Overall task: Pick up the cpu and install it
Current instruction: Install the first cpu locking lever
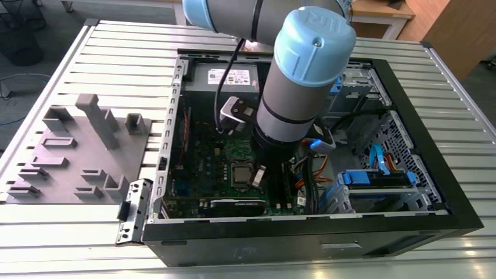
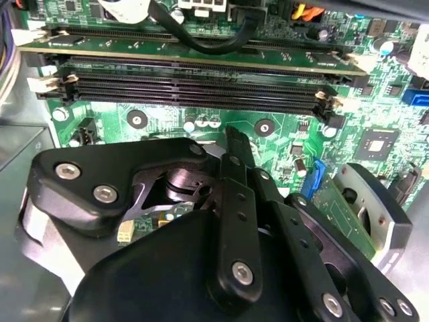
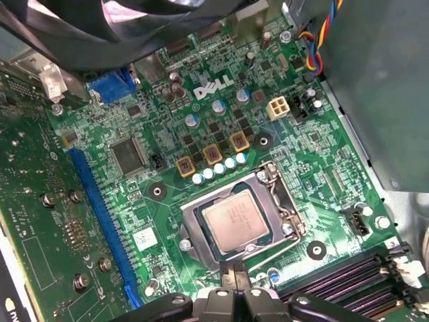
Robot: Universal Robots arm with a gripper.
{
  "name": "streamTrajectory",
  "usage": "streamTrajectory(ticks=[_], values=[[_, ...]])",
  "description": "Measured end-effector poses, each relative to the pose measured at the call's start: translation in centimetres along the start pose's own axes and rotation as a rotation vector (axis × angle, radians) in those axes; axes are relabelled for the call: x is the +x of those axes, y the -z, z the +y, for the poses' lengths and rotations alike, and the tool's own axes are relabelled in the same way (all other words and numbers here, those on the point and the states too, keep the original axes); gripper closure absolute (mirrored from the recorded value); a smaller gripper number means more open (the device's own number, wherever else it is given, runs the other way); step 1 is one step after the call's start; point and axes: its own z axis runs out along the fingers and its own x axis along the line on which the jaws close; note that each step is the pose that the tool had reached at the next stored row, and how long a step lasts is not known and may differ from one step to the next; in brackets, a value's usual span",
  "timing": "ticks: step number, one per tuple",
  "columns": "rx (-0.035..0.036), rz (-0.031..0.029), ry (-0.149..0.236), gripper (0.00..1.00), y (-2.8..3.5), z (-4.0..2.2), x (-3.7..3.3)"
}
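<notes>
**Silver chip sits in the socket, claw just beside it**

Silver-grey and square, the cpu (image 3: pixel 233 225) lies flat inside the metal-framed socket (image 3: pixel 285 213) on the green motherboard (image 3: pixel 107 221). The frame runs around all four of its sides, and a thin wire lever lies along one edge. Whether that frame is clamped down on the chip is hard to judge.

The gripper (image 3: pixel 231 274) is right at the socket's edge. Its dark tips are pressed together with nothing between them, and they sit close to the frame, though I can't make out any contact. In the second wrist view the gripper (image 2: pixel 231 137) has its black linkage folded inward to a narrow point. Its body covers the board underneath, while the long memory slots (image 2: pixel 194 90) lie just beyond the tip.

In the exterior view, the grey arm (image 1: pixel 298 93) with its pale blue cap comes in from twelve o'clock and drops into the open computer case (image 1: pixel 434 192). It hides the middle of the board. A grey foam tray (image 1: pixel 74 151) lies at nine o'clock of the case on the slatted metal table (image 1: pixel 69 238). Blue drive brackets (image 1: pixel 376 177) sit at four o'clock inside the case.
</notes>
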Motion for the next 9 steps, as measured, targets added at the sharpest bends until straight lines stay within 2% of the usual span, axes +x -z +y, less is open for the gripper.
streamTrajectory(ticks=[9], values=[[-0.0006, -0.0010, 0.000, 0.89, -0.36, -0.20, -0.07]])
